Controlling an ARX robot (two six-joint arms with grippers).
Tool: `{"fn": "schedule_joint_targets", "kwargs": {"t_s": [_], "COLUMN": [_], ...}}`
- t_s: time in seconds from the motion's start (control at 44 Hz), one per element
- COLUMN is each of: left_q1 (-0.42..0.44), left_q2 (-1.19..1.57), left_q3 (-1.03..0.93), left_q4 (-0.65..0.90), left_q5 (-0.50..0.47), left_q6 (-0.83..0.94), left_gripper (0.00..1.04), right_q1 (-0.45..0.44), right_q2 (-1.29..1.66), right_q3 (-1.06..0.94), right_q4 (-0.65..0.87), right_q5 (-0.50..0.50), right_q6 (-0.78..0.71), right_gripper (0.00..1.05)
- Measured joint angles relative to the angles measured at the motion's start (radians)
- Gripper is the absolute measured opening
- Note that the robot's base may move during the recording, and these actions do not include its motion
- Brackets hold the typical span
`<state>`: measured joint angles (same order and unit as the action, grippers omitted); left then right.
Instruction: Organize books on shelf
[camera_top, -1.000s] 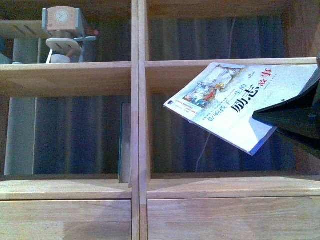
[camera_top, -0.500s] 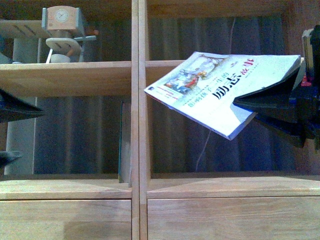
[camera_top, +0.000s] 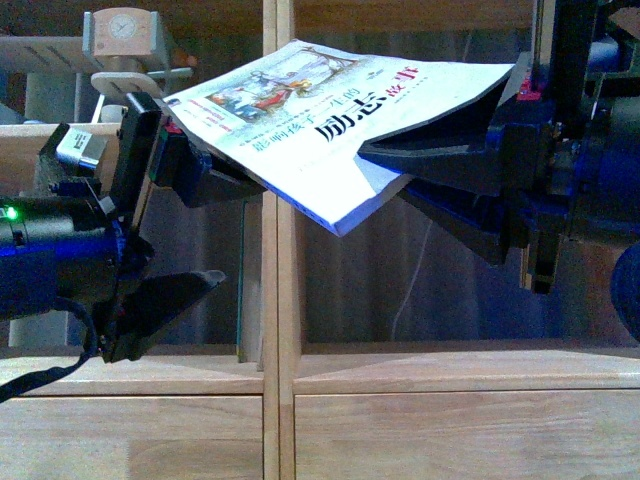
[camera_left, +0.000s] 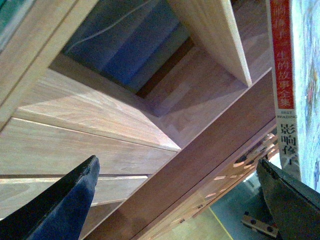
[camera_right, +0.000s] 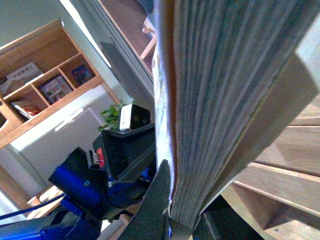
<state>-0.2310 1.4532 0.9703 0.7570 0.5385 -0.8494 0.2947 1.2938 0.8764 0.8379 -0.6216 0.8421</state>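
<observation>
Fingers of the right gripper (camera_top: 390, 170) were clamped on the white paperback (camera_top: 300, 100), one black finger across the cover and the other beneath, with the pages pinched tight in the right wrist view. And the book was up high, held nearly flat and slightly tilted, cover facing up. It hung out in front of the shelf (camera_top: 275, 330) and crossed the central divider. Over on the other side, the left gripper (camera_top: 235, 230) was spread wide open, upper finger tucked under the book's left edge, lower finger hanging well below. Whether that upper finger touched the book, I could not tell. Behind all that, the thin dark teal book (camera_top: 245, 290) stood upright in the left compartment, right against the divider. Below ran the plain drawer fronts (camera_top: 450, 435). Up at the top left sat the wooden clock-faced toy (camera_top: 125, 35).
</observation>
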Motion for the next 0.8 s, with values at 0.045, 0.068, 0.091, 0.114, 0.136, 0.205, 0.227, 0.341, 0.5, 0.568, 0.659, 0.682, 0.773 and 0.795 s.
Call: {"fn": "schedule_joint_targets", "kwargs": {"t_s": [0.045,0.068,0.091,0.114,0.136,0.205,0.227,0.341,0.5,0.568,0.659,0.682,0.773,0.795], "left_q1": [-0.010,-0.012,-0.018,-0.021,-0.023,-0.033,-0.037,-0.051,-0.067,-0.068,-0.069,-0.069,-0.069,-0.069], "left_q2": [0.004,0.005,0.008,0.010,0.010,0.017,0.019,0.019,0.011,0.007,-0.002,-0.006,-0.019,-0.020], "left_q3": [0.000,0.000,0.000,0.000,0.000,0.000,0.000,-0.016,-0.047,-0.055,-0.055,-0.055,-0.055,-0.055], "left_q4": [0.002,0.003,0.006,0.008,0.010,0.024,0.031,0.074,0.100,0.103,0.109,0.109,0.111,0.112], "left_q5": [-0.009,-0.010,-0.014,-0.014,-0.014,-0.014,-0.015,-0.015,-0.007,0.001,0.011,0.013,0.016,0.017], "left_q6": [-0.001,-0.001,-0.001,-0.001,-0.001,-0.004,-0.005,-0.008,-0.005,-0.001,0.001,0.003,0.010,0.011], "left_gripper": [0.97,0.97,0.97,0.97,0.97,0.97,0.97,0.97,0.97,0.97,0.97,0.97,0.97,0.97], "right_q1": [0.011,0.016,0.021,0.024,0.029,0.040,0.043,0.042,-0.019,-0.049,-0.095,-0.106,-0.134,-0.139], "right_q2": [0.000,0.000,0.000,0.000,0.000,0.000,0.000,0.003,0.062,0.092,0.140,0.152,0.186,0.192], "right_q3": [0.000,0.000,0.000,-0.001,-0.003,-0.005,-0.005,-0.004,0.056,0.085,0.119,0.126,0.138,0.138], "right_q4": [0.007,0.010,0.013,0.017,0.022,0.023,0.019,0.021,0.045,0.049,0.058,0.059,0.074,0.080], "right_q5": [0.005,0.007,0.010,0.012,0.015,0.029,0.036,0.048,0.038,0.047,0.064,0.069,0.078,0.079], "right_q6": [0.000,0.001,0.002,0.005,0.005,0.003,-0.001,-0.001,0.051,0.069,0.108,0.114,0.154,0.165], "right_gripper": [0.07,0.07,0.07,0.07,0.07,0.07,0.07,0.07,0.07,0.07,0.07,0.07,0.07,0.07]}}
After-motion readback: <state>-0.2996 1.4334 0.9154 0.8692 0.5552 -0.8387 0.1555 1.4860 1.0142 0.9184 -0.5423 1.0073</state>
